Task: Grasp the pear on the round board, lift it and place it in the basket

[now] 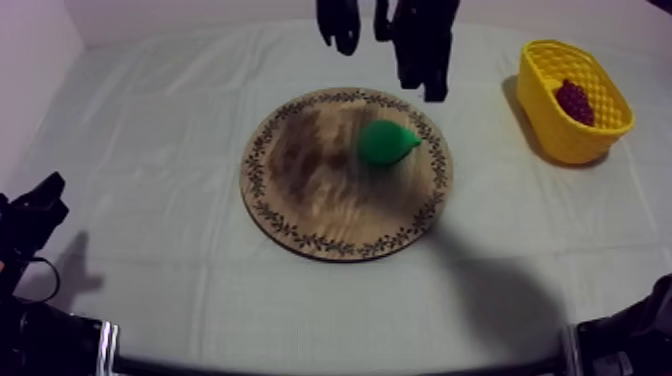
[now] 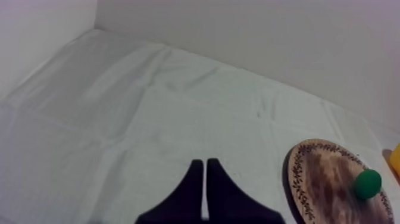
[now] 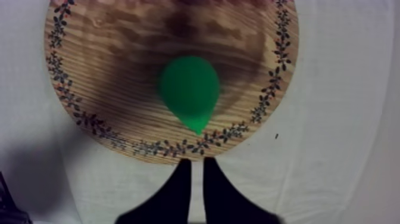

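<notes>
On the wooden board [image 1: 300, 170], toward the rim nearest the yellow basket [image 1: 560, 140], the pear [image 1: 388, 142] lies on its side. Its narrow end points at my right tool [image 3: 197, 162], which hangs past the rim with fingers pressed together, empty. I would spread them wide before descending and straddle the pear's broad body, not the taper. Its height above the board is hard to judge, so I'd lower slowly. My left tool [image 2: 204, 162], also closed on nothing, rests over the table [image 1: 150, 150], clear of this.
</notes>
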You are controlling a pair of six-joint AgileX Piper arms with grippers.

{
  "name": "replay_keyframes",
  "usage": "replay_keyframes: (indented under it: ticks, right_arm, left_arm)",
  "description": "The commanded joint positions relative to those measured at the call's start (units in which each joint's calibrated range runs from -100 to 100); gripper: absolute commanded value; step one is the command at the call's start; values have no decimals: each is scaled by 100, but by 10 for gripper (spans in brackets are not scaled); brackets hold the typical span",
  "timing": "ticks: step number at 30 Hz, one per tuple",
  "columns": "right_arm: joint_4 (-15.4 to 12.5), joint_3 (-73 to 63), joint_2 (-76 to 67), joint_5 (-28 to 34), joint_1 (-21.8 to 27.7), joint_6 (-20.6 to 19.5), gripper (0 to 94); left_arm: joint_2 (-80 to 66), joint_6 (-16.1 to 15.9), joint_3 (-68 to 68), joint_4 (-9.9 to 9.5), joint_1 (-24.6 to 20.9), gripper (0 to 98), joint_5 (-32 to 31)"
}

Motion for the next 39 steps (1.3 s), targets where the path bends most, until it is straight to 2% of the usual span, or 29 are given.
replay_keyframes:
  ticks: [1,11,14,18,22,29,39]
  right_arm:
    - [-46,2,13,14,11,12,151]
    - [153,127,-17,14,-72,22,621]
    - [118,153,-22,12,-59,112,684]
    - [99,90,22,1,-37,47,718]
    - [98,26,51,-13,-28,-77,664]
    - [123,151,150,-97,-19,-123,690]
    - [70,340,593,-640,-40,-156,690]
  left_arm:
    - [0,-1,0,-2,1,1,-1]
    - [0,-1,0,-2,1,1,-1]
    - [0,-1,0,-2,1,1,-1]
    - [0,-1,0,-2,1,1,-1]
    - [0,-1,0,-2,1,1,-1]
    - [0,-1,0,-2,1,1,-1]
    - [0,-1,0,-2,1,1,-1]
